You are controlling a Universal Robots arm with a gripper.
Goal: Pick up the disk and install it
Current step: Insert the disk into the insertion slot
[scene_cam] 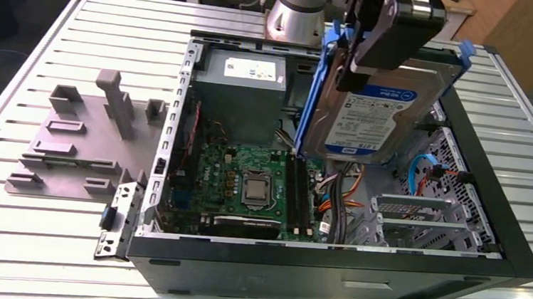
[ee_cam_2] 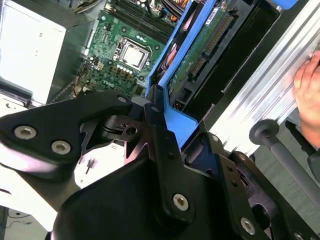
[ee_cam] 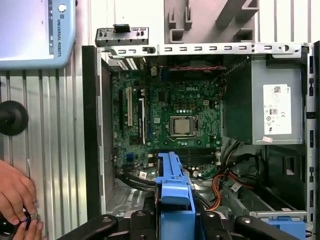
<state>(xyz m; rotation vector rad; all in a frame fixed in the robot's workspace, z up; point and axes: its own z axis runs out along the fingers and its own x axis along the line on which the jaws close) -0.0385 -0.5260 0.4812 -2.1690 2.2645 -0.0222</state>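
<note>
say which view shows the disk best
The exterior view: the disk, held in the pincer, turns its labelled face to the camera. The second wrist view shows its circuit-board side; the first wrist view, its blue carrier.

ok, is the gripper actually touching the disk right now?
Touching. The exterior view shows the gripper clamped on the top edge of the disk, holding it up over the open computer case.

Bright even light, soft shadows, mild glare

The disk hangs above the case on the table.
</note>
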